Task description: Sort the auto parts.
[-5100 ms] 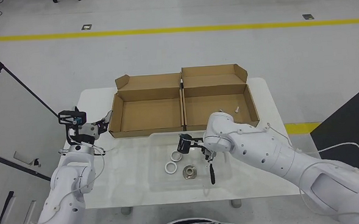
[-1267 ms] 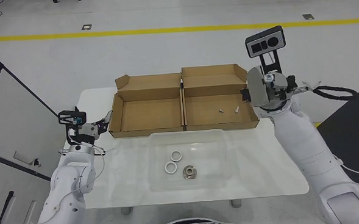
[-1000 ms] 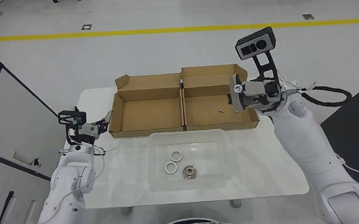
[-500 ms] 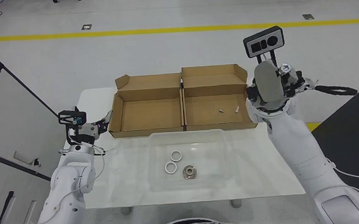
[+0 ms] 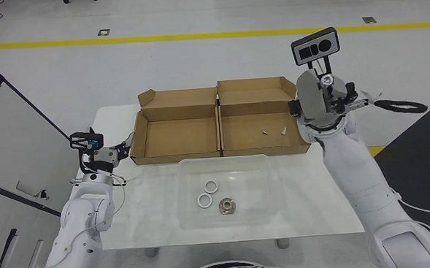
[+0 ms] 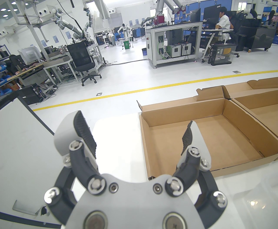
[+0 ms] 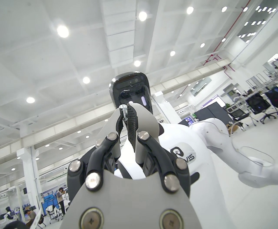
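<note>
Beside right box point(image 5: 244, 136), raised right hand point(image 7: 126, 108) clamps half-hidden screw point(image 7: 123, 111); left hand point(image 6: 134, 120) apart.

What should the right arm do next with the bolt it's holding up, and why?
Probably bring the right gripper down over the right cardboard box and release there. It is shut on a small threaded bolt, raised beside the table's far right corner, and two small pale parts already lie in that box.
</note>
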### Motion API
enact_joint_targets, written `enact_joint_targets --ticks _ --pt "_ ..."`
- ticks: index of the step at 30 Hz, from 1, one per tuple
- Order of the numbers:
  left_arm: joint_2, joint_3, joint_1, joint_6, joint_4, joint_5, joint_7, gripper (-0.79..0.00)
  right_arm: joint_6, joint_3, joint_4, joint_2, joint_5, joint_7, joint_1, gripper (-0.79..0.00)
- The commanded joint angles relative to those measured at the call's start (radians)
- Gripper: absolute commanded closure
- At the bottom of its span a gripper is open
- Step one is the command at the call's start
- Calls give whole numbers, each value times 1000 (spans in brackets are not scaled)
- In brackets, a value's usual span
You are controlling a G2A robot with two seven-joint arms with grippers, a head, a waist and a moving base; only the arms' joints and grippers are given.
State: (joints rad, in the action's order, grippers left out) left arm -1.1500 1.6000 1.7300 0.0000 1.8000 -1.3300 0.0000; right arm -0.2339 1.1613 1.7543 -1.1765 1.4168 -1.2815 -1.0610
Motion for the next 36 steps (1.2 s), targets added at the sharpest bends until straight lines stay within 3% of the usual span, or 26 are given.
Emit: enact_joint_targets --ticks 1,10,25,36 --pt "0 0 0 0 0 0 0 -785 6 11 3 1 -62 4 3 0" --pt "0 0 0 0 0 0 0 -785 34 49 26 7 -239 4 4 0" --pt "0 0 0 0 0 0 0 -785 60 43 25 -22 3 -22 -28 0" --pt "0 0 0 0 0 0 0 -785 60 43 24 -23 11 -24 -28 0"
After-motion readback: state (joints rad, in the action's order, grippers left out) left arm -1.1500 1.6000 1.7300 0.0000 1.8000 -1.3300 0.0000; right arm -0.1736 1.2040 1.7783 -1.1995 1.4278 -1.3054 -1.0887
